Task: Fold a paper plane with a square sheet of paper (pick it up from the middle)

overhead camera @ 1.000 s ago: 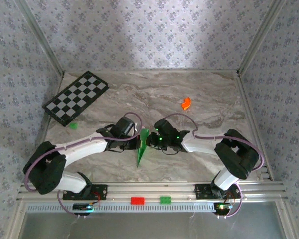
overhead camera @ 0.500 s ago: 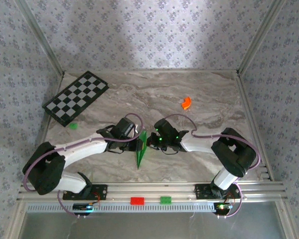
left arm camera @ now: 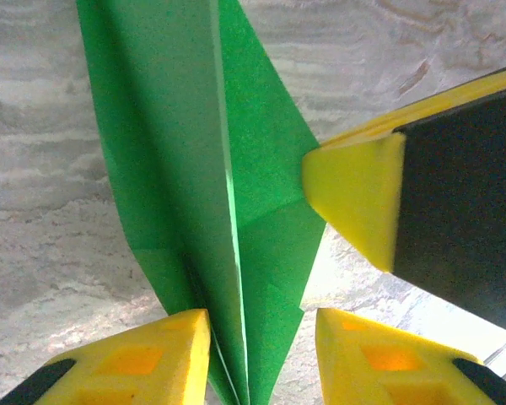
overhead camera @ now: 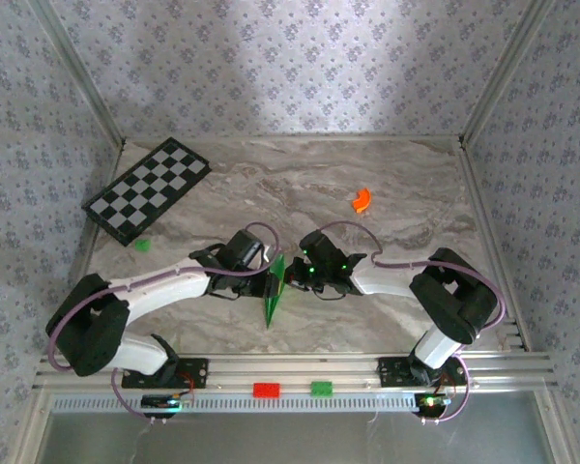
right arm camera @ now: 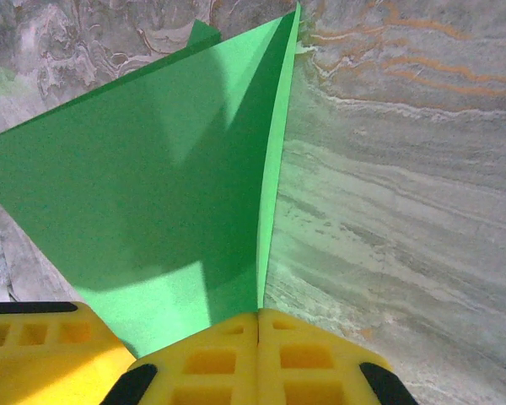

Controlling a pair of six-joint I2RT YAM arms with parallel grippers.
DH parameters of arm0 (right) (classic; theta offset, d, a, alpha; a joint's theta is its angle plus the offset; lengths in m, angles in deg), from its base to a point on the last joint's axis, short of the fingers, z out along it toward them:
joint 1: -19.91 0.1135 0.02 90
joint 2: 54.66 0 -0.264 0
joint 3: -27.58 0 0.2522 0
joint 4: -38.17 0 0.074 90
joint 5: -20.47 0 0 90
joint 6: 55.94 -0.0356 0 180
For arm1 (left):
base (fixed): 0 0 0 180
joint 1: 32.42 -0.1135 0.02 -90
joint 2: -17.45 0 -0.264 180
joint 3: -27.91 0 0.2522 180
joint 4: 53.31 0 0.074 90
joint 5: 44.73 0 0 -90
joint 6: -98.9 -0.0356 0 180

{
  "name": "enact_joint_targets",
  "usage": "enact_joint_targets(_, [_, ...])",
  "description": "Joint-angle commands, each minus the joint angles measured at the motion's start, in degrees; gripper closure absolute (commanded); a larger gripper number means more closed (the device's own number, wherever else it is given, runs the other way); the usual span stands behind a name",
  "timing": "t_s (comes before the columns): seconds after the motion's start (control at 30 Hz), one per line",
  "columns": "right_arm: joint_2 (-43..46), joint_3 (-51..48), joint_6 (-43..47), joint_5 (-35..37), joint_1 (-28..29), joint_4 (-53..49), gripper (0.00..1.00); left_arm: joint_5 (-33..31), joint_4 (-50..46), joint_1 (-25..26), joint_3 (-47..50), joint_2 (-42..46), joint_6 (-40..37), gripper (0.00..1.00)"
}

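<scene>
The square sheet of paper is folded into a slim bright green paper plane (overhead camera: 274, 302) that stands on edge on the marble table, nose toward the near edge. My right gripper (overhead camera: 292, 278) is shut on it. In the right wrist view its gripper (right arm camera: 259, 325) pinches the plane's (right arm camera: 152, 194) folded edge between touching yellow fingers. My left gripper (overhead camera: 267, 280) is open around the plane from the other side. In the left wrist view the plane (left arm camera: 194, 169) runs between the parted fingers (left arm camera: 143, 354), close to the left one, and that gripper (left arm camera: 261, 337) holds nothing. The right gripper's fingertip (left arm camera: 363, 202) presses the plane's side.
A black-and-white checkered board (overhead camera: 147, 189) lies at the back left with a tiny green block (overhead camera: 141, 245) just in front of it. An orange curved piece (overhead camera: 362, 199) sits at the back right. Red (overhead camera: 266, 390) and green (overhead camera: 321, 389) bricks rest on the near rail.
My left gripper has opened and let go of the plane. The right gripper has closed fully on it. The plane has turned more upright and looks narrower from above.
</scene>
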Motion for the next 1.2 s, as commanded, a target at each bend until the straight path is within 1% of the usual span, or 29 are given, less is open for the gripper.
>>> enact_joint_targets(0.0, [-0.4, -0.8, -0.5, -0.4, -0.1, 0.4, 0.98, 0.3, -1.6, 0.6, -1.3, -1.2, -0.9, 0.62])
enact_joint_targets(0.17, [-0.4, -0.8, -0.6, -0.3, -0.1, 0.5, 0.98, 1.6, -1.4, 0.8, -1.6, -2.5, -0.8, 0.62])
enact_joint_targets(0.4, [-0.6, -0.8, -0.7, -0.4, 0.0, 0.9, 0.98, 3.7, 1.1, 0.9, -1.3, -2.7, 0.2, 0.59])
enact_joint_targets(0.57, [-0.6, -0.7, -0.7, -0.6, 0.1, 0.9, 0.98, 3.2, 1.1, 0.8, -1.5, -3.5, 0.2, 0.57])
enact_joint_targets(0.7, [-0.6, -0.6, -0.6, -0.6, 0.0, 0.9, 0.98, 0.4, -0.6, 1.1, -1.9, -4.2, 0.2, 0.58])
enact_joint_targets(0.83, [-0.5, -0.7, -0.7, -0.6, 0.0, 1.0, 0.98, 0.0, -0.5, 1.2, -1.9, -4.8, -0.3, 0.61])
enact_joint_targets(0.97, [-0.5, -0.5, -0.6, -0.6, 0.0, 0.9, 0.98, -0.2, -0.4, 1.5, -1.9, -4.9, -0.4, 0.68])
enact_joint_targets(1.1, [-0.6, -0.6, -0.6, -0.7, 0.0, 0.9, 0.97, -0.8, -0.8, 1.5, -2.1, -5.1, -0.4, 0.78])
enact_joint_targets(1.17, [-0.5, -0.7, -0.6, -0.7, 0.0, 0.9, 0.97, -0.9, -1.1, 1.5, -2.2, -5.7, -0.5, 0.81])
